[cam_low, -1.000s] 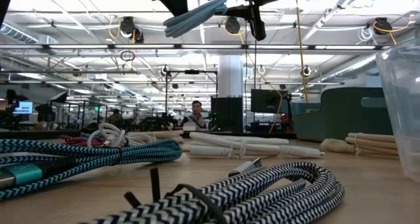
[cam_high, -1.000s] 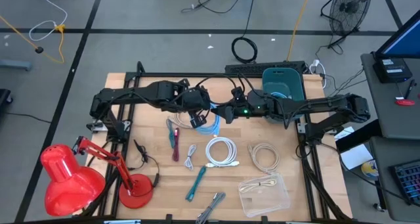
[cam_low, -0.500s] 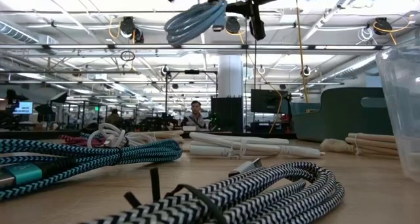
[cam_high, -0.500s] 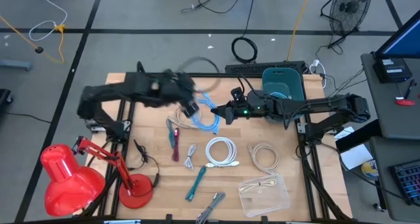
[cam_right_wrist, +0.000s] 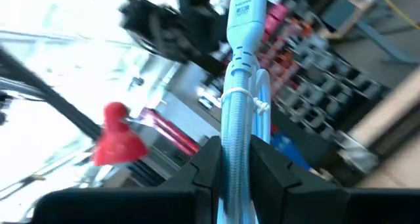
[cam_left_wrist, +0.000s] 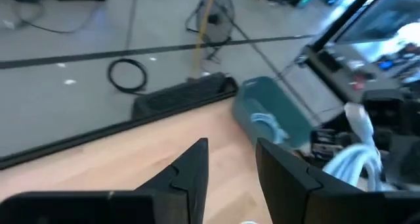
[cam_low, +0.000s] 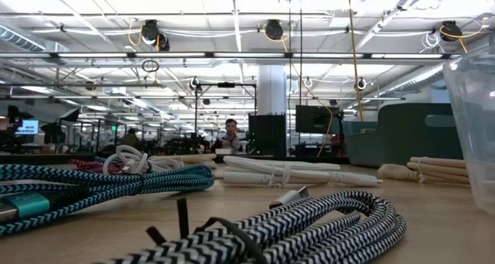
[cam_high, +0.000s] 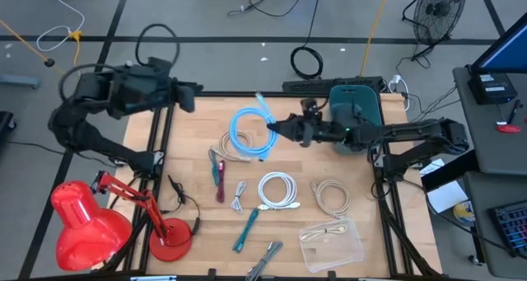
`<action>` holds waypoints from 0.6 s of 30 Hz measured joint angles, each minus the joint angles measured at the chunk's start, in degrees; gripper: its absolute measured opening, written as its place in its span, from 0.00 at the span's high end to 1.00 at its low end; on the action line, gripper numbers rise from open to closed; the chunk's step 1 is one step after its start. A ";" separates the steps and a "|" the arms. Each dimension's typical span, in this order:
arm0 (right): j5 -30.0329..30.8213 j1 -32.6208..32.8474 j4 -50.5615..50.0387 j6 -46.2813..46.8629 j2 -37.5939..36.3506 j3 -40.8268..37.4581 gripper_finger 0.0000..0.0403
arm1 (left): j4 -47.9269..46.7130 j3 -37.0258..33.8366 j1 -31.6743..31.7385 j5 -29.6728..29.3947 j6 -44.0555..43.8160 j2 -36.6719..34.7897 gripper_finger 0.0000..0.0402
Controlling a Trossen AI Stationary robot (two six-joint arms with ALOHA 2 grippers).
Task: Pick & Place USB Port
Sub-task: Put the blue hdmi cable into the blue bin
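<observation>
Red lamp [cam_high: 86, 223]: stands at the near left corner of the wooden table [cam_high: 189, 133], arm folded, base near the edge
Left gripper [cam_high: 188, 96]: pulled back over the far left edge of the table, well apart from the cables; in the left wrist view its two dark fingers [cam_left_wrist: 190, 168] stand apart with nothing between them
Pink cable [cam_high: 219, 172]: lies on the wood left of centre, just beside a small grey cable [cam_high: 240, 195]
Teal cable [cam_high: 246, 229]: lies straight, near the front edge
Light blue cable [cam_high: 249, 133]: the task's thing, a tied coil held up over the middle of the table, its loop hanging to the left of the right gripper
Right gripper [cam_high: 278, 129]: reaches in from the right, over the table's middle; the right wrist view shows its fingers [cam_right_wrist: 207, 161] clamped on the light blue cable, whose plug end sticks out past them
White cable [cam_high: 277, 190]: coiled on the wood below the held coil
Beige cable [cam_high: 331, 197]: coiled right of the white one
Clear plastic box [cam_high: 332, 241]: at the near right, a small cable inside
Teal bin [cam_high: 356, 106]: at the far right corner, behind the right arm
</observation>
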 joint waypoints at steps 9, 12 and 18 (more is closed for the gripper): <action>-2.03 0.21 2.87 -1.89 -4.41 -0.02 0.88 | 4.71 -7.94 -2.01 5.70 3.17 -0.30 0.68; -1.79 0.35 2.95 -3.36 -6.95 -0.02 0.88 | 8.51 -14.91 -2.01 8.24 1.27 -0.32 0.68; -0.41 0.37 -1.08 -4.34 -14.55 -0.02 0.88 | 22.82 -30.47 -2.01 15.18 -2.81 -0.19 0.68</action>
